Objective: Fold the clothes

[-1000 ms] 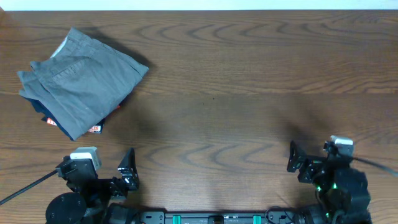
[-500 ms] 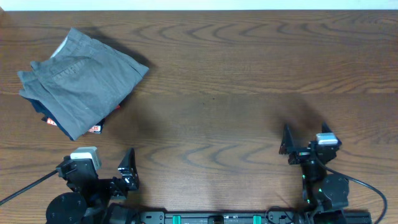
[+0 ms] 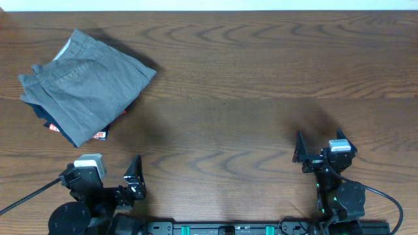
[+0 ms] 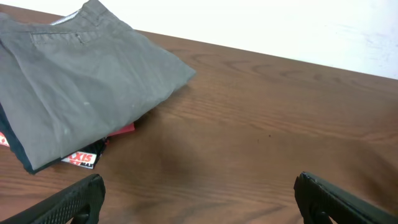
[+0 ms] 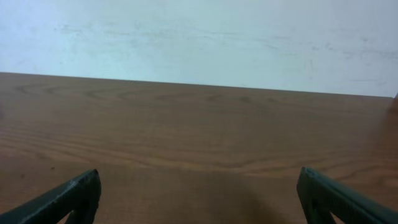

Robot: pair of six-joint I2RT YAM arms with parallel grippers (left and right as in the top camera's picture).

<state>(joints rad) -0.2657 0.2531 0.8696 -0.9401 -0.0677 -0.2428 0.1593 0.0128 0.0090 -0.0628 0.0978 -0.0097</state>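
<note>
Left gripper (image 4: 199, 186) is held open, high over the table (image 3: 248, 78) front; right gripper (image 5: 199, 180) is likewise spread wide | trousers (image 3: 81, 81) are seen folded at far left; laid atop a dark navy garment (image 4: 15, 152)

Grey-olive on dark brown, and that's most of the palette!
The folded grey-olive cotton trousers (image 3: 81, 81) show a paler grey lining at the waistband. Peeking out beneath is a dark navy folded garment (image 4: 17, 155) with a red-and-white printed label (image 4: 81, 159). The dark brown wooden table (image 3: 248, 78) carries wavy, lighter grain lines, and the plain wall (image 5: 199, 37) behind reads pale bluish white.
</note>
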